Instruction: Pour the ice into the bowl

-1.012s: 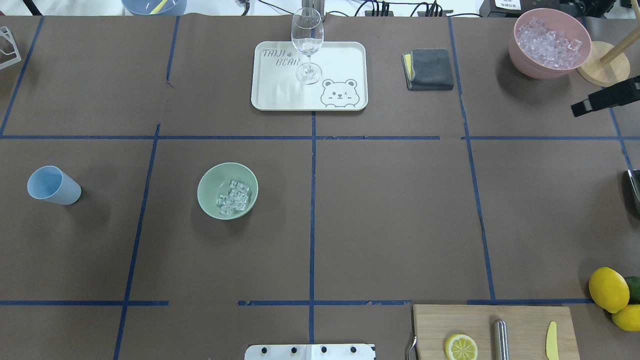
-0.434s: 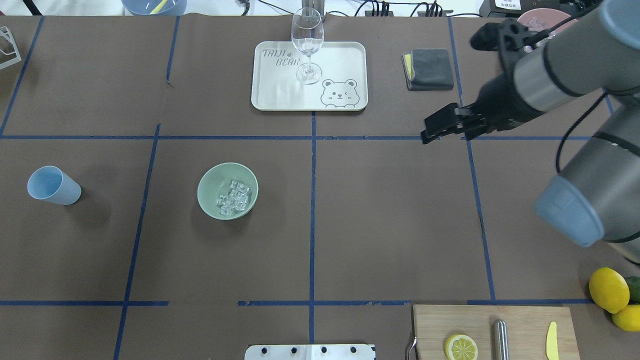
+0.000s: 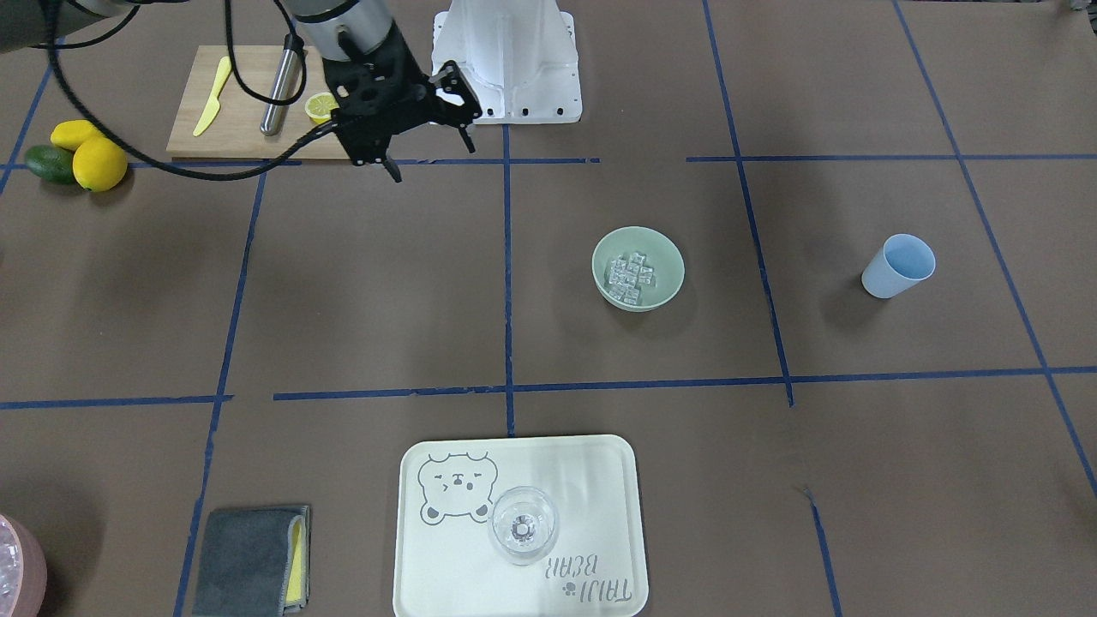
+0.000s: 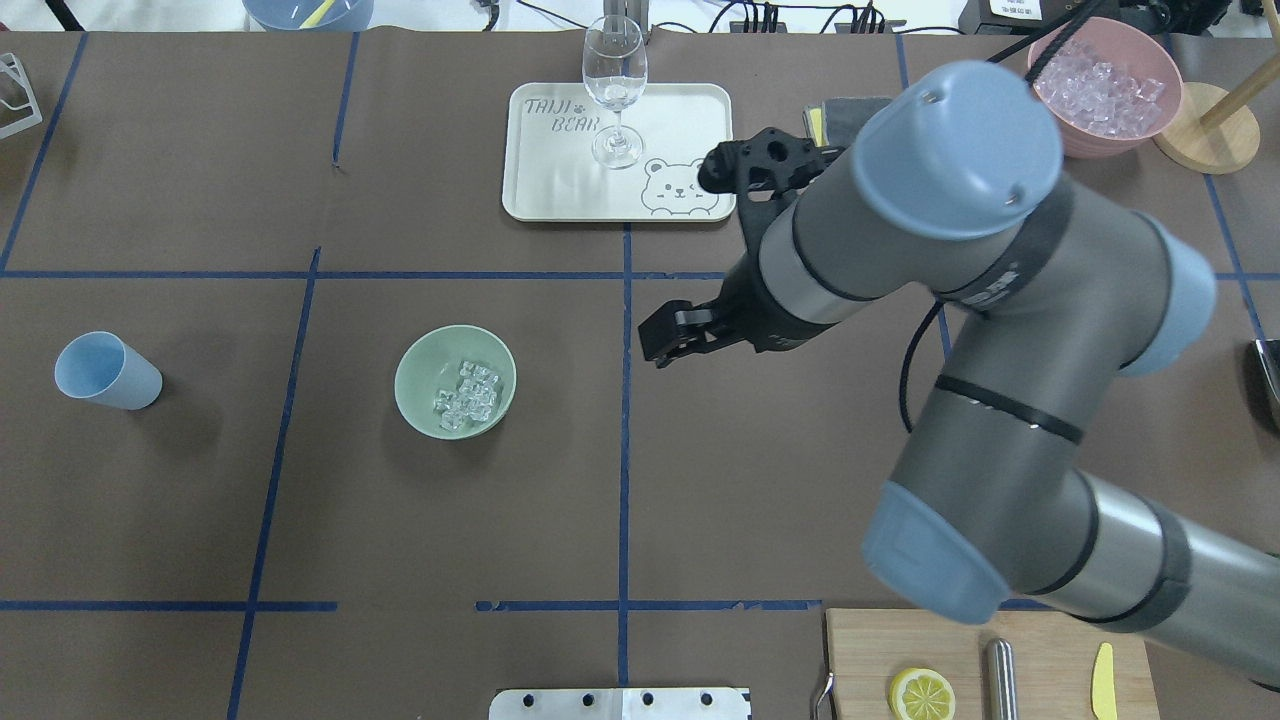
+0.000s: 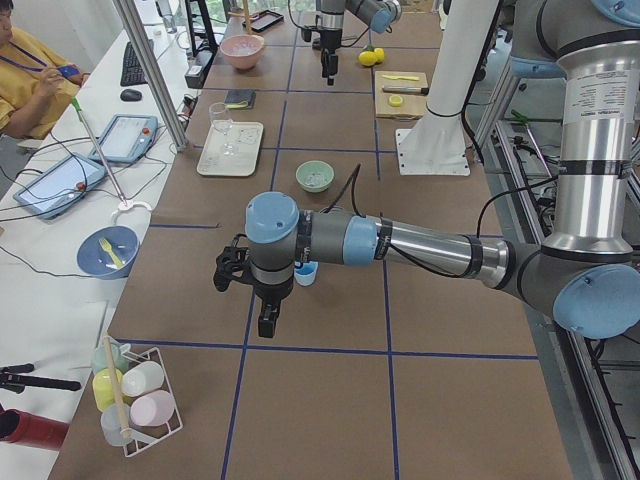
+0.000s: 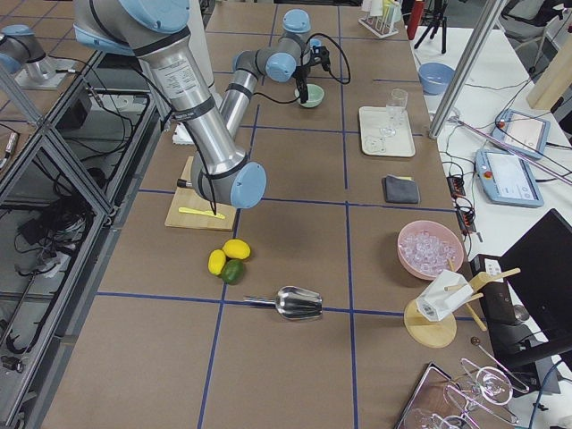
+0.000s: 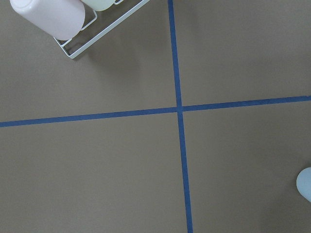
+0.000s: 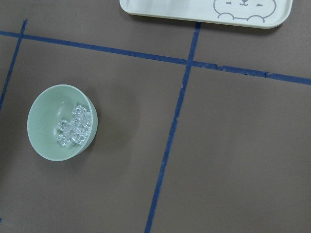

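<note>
Right tool is hanging open above the counter, jaws spread, gripping nothing. In the overhead view it's sitting just right of the centre tape line, well apart from the bowl.

Left tool is showing only in the left side view, pointing down near the blue cup. Can't tell whether it's released or clenched.

The bowl is standing upright on the counter between the blue cup and the centre tape line. It's sage-green, matte and round. Ice is lying inside it, a small heap of clear glassy cubes bunched toward one side, with bare green wall showing around them.
</note>
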You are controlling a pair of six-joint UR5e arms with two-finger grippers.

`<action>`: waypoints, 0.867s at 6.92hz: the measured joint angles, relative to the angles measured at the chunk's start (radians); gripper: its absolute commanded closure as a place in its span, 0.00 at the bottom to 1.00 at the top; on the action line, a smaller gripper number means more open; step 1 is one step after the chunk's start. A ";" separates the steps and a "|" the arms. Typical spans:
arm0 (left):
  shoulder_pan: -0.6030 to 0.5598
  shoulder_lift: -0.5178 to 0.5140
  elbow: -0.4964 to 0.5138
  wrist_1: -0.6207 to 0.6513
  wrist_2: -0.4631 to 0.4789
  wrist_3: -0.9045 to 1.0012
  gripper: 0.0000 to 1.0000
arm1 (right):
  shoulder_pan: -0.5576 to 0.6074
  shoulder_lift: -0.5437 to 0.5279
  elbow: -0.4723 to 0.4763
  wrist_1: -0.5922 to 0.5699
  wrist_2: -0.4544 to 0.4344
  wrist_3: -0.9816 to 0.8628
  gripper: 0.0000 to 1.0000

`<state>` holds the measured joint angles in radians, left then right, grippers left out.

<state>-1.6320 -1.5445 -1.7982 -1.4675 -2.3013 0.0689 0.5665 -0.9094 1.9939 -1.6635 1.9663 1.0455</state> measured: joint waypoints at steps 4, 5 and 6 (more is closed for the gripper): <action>0.001 -0.002 -0.002 -0.010 -0.001 0.000 0.00 | -0.134 0.298 -0.516 0.148 -0.196 0.153 0.09; 0.001 -0.002 -0.002 -0.011 -0.001 0.000 0.00 | -0.136 0.347 -0.624 0.169 -0.216 0.157 0.11; 0.001 -0.002 -0.002 -0.012 -0.001 0.000 0.00 | -0.140 0.371 -0.685 0.181 -0.225 0.158 0.14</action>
<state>-1.6306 -1.5463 -1.7998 -1.4796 -2.3025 0.0690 0.4270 -0.5386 1.3090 -1.4825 1.7415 1.2037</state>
